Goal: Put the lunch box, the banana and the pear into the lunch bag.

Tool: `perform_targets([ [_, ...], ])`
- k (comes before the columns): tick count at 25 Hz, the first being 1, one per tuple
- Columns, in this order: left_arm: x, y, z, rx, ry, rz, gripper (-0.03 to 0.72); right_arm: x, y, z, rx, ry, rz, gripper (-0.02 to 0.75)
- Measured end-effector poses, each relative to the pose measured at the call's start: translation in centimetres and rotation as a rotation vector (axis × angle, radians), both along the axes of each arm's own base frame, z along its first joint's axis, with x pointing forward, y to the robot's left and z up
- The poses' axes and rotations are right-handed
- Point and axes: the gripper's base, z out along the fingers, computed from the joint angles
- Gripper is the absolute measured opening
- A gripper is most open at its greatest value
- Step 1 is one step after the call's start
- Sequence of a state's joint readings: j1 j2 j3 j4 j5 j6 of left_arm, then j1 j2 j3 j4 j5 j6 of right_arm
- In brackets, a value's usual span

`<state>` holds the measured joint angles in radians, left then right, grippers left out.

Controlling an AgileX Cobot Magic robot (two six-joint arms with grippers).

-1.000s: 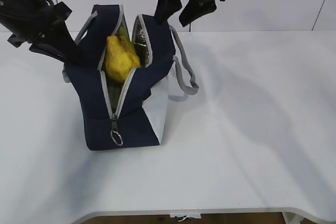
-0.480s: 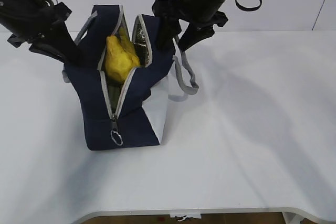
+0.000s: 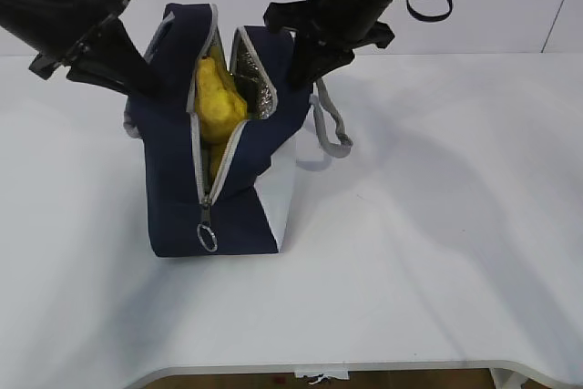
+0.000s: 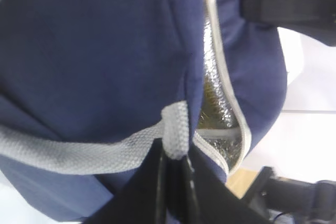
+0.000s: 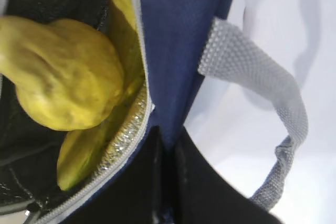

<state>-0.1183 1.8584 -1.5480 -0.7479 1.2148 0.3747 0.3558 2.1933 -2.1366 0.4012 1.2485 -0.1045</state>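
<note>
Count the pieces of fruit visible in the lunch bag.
2: the pear sits on top inside the open lunch bag; the banana lies beneath it against the silver lining. More could be hidden deeper.

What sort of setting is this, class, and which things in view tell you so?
Probably a robot test bench: a bare white table, a plain white wall, and black robot arms pinching a boxy navy-blue fabric lunch bag.

Narrow slot between zipper edges of the boxy navy-blue fabric lunch bag point(image 3: 223, 179), blocked by speckled golden-yellow pear point(image 3: 219, 97) atop curved yellow banana point(image 5: 84, 153).
</note>
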Motion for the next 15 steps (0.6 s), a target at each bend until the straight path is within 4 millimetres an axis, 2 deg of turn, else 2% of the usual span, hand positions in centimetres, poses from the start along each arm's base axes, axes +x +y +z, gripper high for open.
perform_targets([
  [8, -0.1, -1.5, 1.4, -0.176, 0.003, 0.017, 0.005, -1.5, -2.0, 4.6, -0.122, -0.143, -0.020, 0.003],
  [15, -1.2, -6.3, 1.9, -0.231, -0.052, -0.066, 0.005, -2.6, -3.8, 7.5, -0.198, -0.225, -0.073, 0.002],
])
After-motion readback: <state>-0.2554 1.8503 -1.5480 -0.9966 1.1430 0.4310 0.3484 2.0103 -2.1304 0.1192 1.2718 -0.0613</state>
